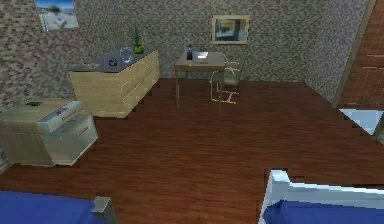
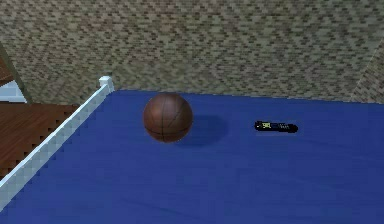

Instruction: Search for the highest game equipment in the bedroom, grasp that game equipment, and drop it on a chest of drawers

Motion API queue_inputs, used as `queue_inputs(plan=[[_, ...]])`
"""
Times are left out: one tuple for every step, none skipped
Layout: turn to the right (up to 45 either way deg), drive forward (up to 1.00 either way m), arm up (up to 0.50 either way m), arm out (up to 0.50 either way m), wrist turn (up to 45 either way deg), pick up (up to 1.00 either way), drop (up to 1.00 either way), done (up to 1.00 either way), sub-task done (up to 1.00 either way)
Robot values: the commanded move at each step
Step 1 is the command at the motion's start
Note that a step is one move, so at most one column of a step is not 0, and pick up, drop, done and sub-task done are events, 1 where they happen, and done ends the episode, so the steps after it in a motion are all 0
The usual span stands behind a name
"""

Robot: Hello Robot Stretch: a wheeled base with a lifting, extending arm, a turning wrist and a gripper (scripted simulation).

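Basketball [image 2: 167,117] on blue bed [image 2: 200,190], near white rail [image 2: 60,140].
Small black flat item [image 2: 275,126] near ball, apart; dresser [image 1: 115,88] and surface [image 1: 215,62] across wood floor; cannot tell gripper state.

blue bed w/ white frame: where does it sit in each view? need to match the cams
Forward view: bed in the bottom right corner, its white frame corner toward the room.
Arm side view: probably the same bed, across the lower picture, white rail along its left, a brown ball lying on it.
Shared landmark: the dark wood floor beside the white rail.
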Motion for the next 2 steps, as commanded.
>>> queue_inputs(plan=[[0.0,0.00,0.50,0.00,0.0,0.00,0.00,0.00,0.00],[0.0,0.00,0.38,0.00,0.0,0.00,0.00,0.00,0.00]])
